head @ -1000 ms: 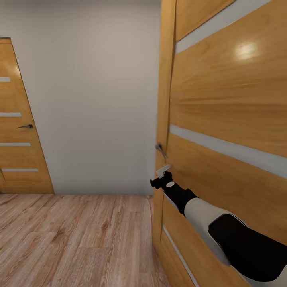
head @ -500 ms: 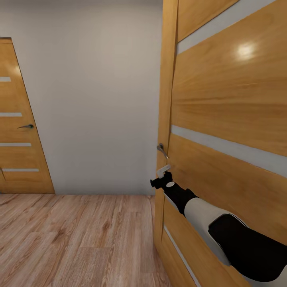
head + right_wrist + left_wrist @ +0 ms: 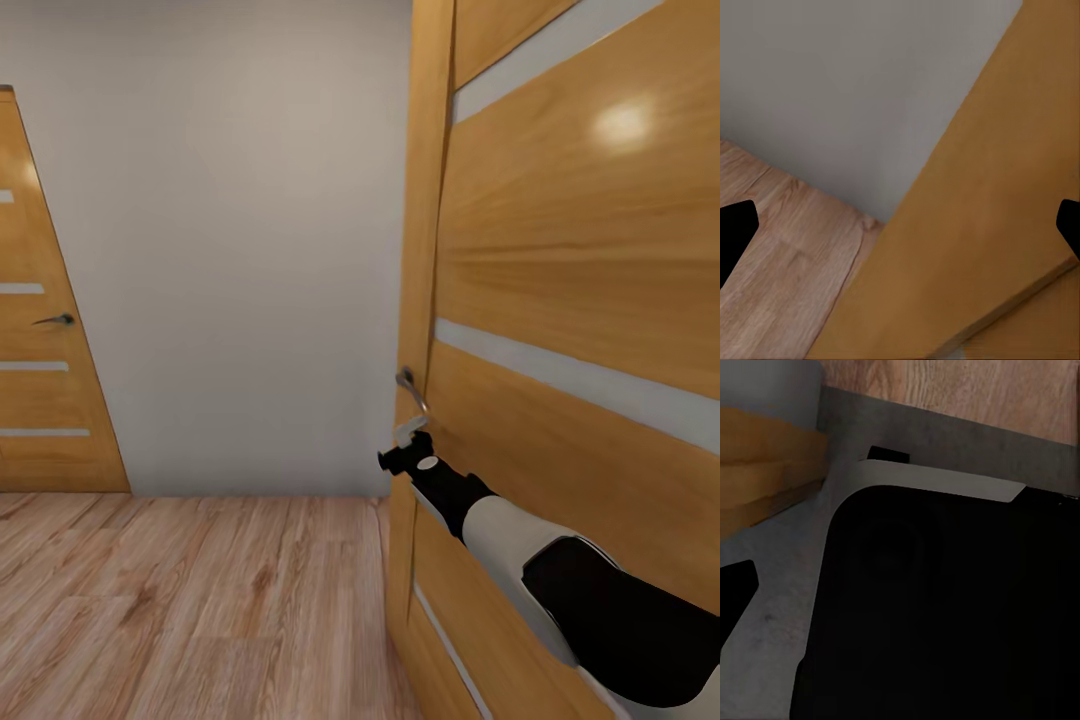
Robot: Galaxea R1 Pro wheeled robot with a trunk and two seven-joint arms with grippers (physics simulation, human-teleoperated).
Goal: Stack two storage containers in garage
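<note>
The two storage containers are out of view. I am in a small wood-floored hallway. My right arm reaches forward to the edge of a tall orange-brown door [image 3: 580,300], and my right gripper [image 3: 408,438] sits just below its metal lever handle [image 3: 407,384]. In the right wrist view the right gripper [image 3: 900,232] is open, its dark fingertips [image 3: 735,232] far apart with nothing between them, facing the door's edge and a grey wall. The left gripper [image 3: 900,600] hangs over my own dark body with one fingertip [image 3: 735,596] showing wide to the side.
A second orange-brown door [image 3: 40,360] with its own handle stands shut at the far left. A plain grey wall [image 3: 240,250] closes the hallway ahead. Light wood plank flooring [image 3: 200,600] stretches to the left of the near door.
The whole view has crept slightly forward: the far door slid left and the near door's edge and handle slid right and down, closer to my right gripper. The arm keeps its pose.
</note>
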